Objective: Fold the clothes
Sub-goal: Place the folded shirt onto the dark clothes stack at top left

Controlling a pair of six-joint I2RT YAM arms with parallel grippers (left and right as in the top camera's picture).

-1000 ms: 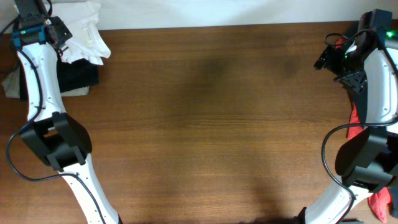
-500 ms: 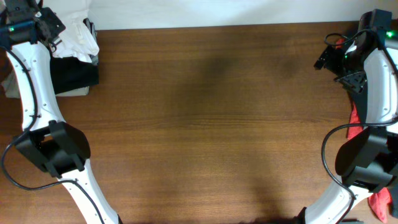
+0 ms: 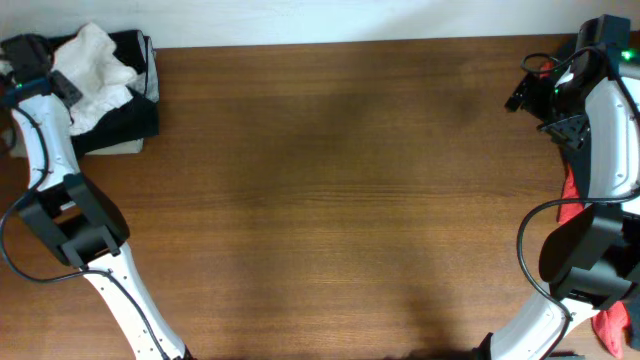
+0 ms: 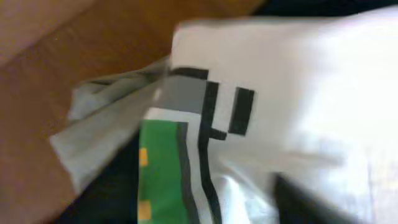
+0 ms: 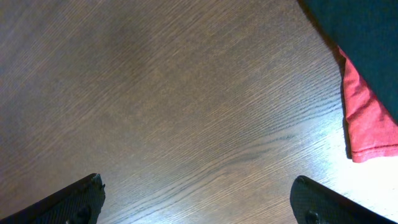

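The white garment (image 3: 96,58) lies crumpled on a black garment (image 3: 125,115) at the table's far left corner. My left gripper (image 3: 60,86) sits at the white cloth's left edge. The left wrist view is blurred and filled by the white garment (image 4: 298,93), its green label (image 4: 161,168) and black cloth (image 4: 106,199); the jaws show only as dark blurs at the bottom. At the far right my right gripper (image 3: 522,92) (image 5: 199,202) hangs open over bare wood, nothing between its fingers. A red garment (image 5: 367,118) (image 3: 570,188) and a dark one (image 5: 360,31) lie by the right edge.
A grey cloth (image 4: 99,124) (image 3: 125,147) pokes out from under the left pile. More red fabric (image 3: 612,325) lies at the near right corner behind the right arm's base (image 3: 590,250). The brown wooden table (image 3: 340,200) stretches between the arms.
The left arm swung left and down, lowering the white garment onto the black one, where it now rests bunched. The right arm has not moved.
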